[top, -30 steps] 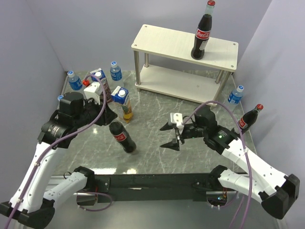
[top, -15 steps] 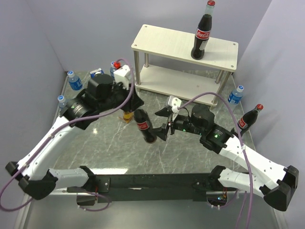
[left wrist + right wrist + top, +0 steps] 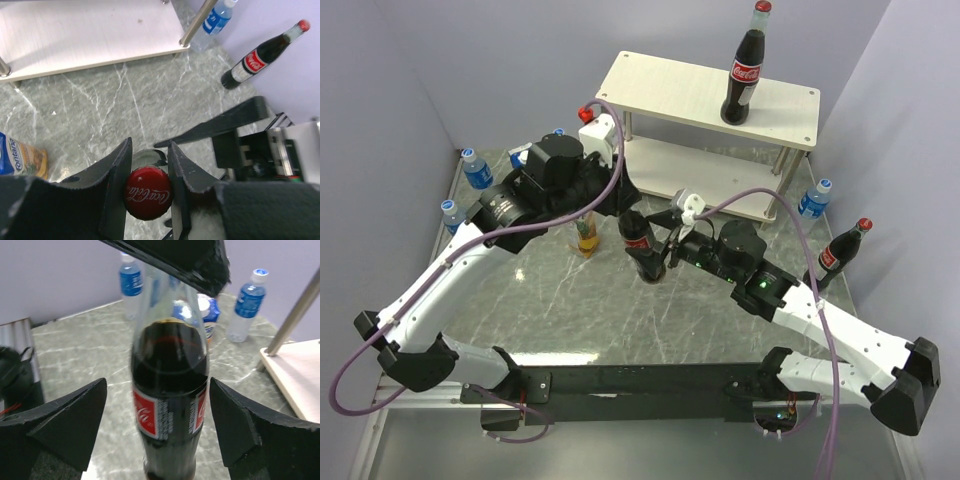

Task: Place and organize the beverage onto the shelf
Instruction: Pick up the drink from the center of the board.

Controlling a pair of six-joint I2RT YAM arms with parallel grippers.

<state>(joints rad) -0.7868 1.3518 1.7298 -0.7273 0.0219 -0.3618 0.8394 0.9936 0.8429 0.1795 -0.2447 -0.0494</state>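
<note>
coke bottle [image 3: 645, 250] is mid-frame in the top view, just in front of the shelf [image 3: 670, 85], near its lower board, roughly upright w/ a slight lean. can't tell if its base touches the marble table [image 3: 570, 320]. left gripper [image 3: 150, 144] is clamped on the neck: in the left wrist view its jaws press both sides right below the red cap, which shows at bottom centre. right gripper [image 3: 157, 390] is wide open, one jaw each side of the bottle's label. the right wrist view shows a clear gap on the left side only, so can't rule out contact on the right. 2nd coke [image 3: 744, 70] stands upright on the shelf's top board, toward its right end. 3rd coke [image 3: 840, 250] stands on the table at the right edge, close to the wall and apart from the shelf. juice carton [image 3: 585, 238] is just left of the held bottle, partly hidden under the left arm. 2nd carton [image 3: 523, 153] only peeks out w/ its blue top behind that arm, upper left. water btl [image 3: 475, 168] is at upper left by the wall, 2nd water btl [image 3: 450, 212] just below it, 3rd water btl [image 3: 814, 198] right of the shelf near its leg. lower board holds nothing visible.
</note>
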